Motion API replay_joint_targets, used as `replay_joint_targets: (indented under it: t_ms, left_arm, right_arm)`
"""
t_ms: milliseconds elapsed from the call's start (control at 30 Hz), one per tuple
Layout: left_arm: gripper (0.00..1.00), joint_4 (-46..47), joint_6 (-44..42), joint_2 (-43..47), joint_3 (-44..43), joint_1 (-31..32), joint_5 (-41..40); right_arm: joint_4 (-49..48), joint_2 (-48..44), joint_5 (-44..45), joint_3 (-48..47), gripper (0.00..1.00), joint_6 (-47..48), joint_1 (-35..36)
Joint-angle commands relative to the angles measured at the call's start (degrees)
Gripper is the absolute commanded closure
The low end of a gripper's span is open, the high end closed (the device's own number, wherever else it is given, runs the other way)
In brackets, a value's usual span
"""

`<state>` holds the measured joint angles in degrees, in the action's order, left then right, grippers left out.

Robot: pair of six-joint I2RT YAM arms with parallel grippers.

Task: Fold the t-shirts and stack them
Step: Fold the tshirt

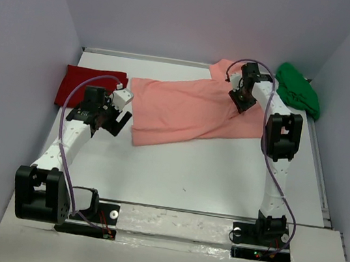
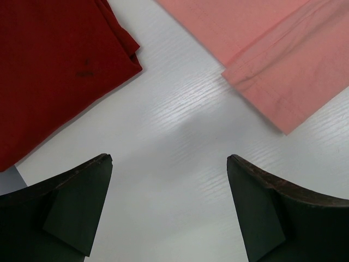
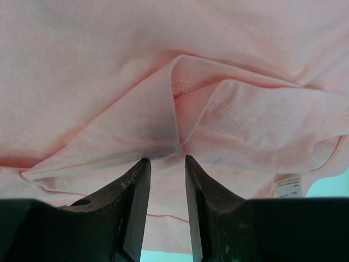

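The salmon-pink t-shirt lies spread and slanted across the back middle of the table, creased at its far right end. My right gripper is low over that end. In the right wrist view its jaws stand a narrow gap apart, tips against a raised fold of the pink cloth, nothing pinched between them. The deep red t-shirt lies folded at the back left. My left gripper hovers wide open over bare table between the red shirt and the pink hem. The bright green t-shirt sits bunched in the back right corner.
Grey walls close the white table on the left, back and right. A metal rail runs along the right edge. A white care label shows on the pink shirt. Both arm bases stand at the near edge.
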<state>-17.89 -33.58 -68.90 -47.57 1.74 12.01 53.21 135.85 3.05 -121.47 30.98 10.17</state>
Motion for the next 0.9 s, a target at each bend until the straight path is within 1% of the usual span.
replay_joint_targets:
  t_ms: [0,200,367,433,533,700,867]
  left_arm:
    - [0.01,-0.6,-0.2,0.4,0.5,-0.3,1.0]
    - [0.01,-0.7,-0.1,0.0,0.2,-0.3,1.3]
    - [0.01,-0.6,-0.1,0.8,0.7,-0.3,1.2]
    - [0.01,-0.6,-0.1,1.1,0.9,-0.3,1.3]
    - [0.01,-0.6,0.0,1.1,0.8,-0.3,1.2]
    - [0.01,-0.7,-0.2,0.9,0.9,-0.3,1.3]
    - [0.01,-0.7,-0.2,1.3,1.2,-0.3,1.2]
  right_arm:
    - [-0.2,1.2,-0.4,-1.9,0.63,-0.7,0.3]
    - [-0.6,1.9,-1.7,-3.2,0.63,-0.8,0.3]
    - [-0.4,3.1,-2.8,-6.9,0.63,-0.8,0.8]
    - [-0.4,3.0,-5.3,-7.9,0.64,-0.7,1.3]
    - [-0.7,2.3,-6.6,-8.7,0.65,-0.5,2.7]
    - [1.6,1.3,-12.3,-9.0,0.66,1.1,3.2]
    - [2.3,1.3,-15.5,-9.7,0.66,1.8,5.1]
